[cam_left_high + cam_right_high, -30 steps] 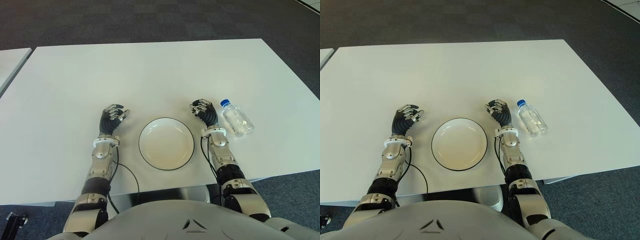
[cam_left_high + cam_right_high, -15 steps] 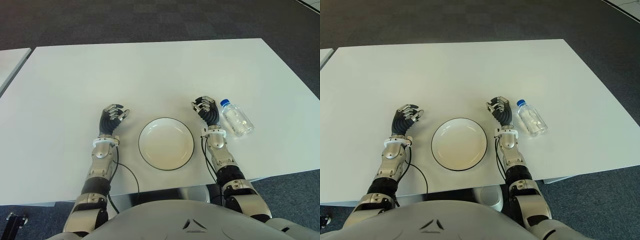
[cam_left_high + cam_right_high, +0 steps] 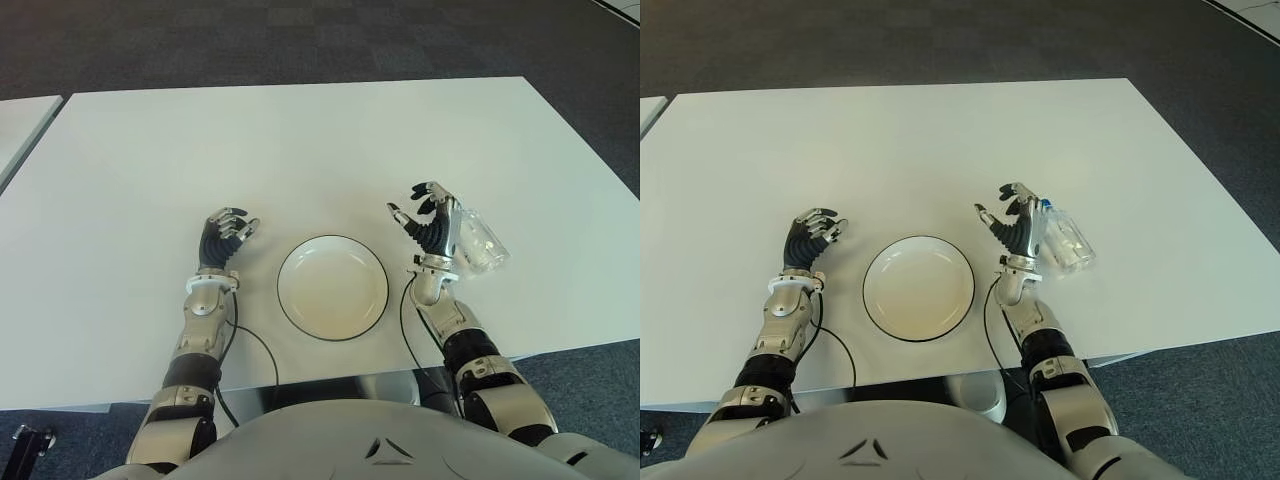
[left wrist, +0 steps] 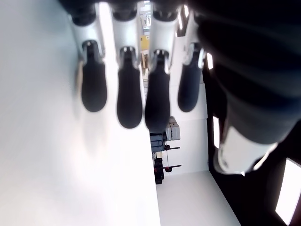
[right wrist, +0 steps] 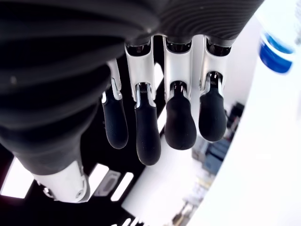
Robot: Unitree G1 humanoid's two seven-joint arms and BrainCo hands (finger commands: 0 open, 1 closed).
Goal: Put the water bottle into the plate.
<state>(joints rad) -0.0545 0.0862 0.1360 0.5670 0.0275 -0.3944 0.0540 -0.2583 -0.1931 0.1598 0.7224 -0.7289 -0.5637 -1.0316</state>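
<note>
Right robot hand [image 3: 428, 222] partly curled beside water bottle [image 3: 478, 240]

A big white table [image 3: 300, 140] fills the middle. Dark grey carpet [image 3: 300, 40] lies behind it. Another white table's edge [image 3: 20, 125] shows at the left.

We hold our black-fingered right hand [image 3: 430, 222] raised on edge, fingers partly curled and empty, while our matching left hand [image 3: 226, 236] hangs loosely curled.
</note>
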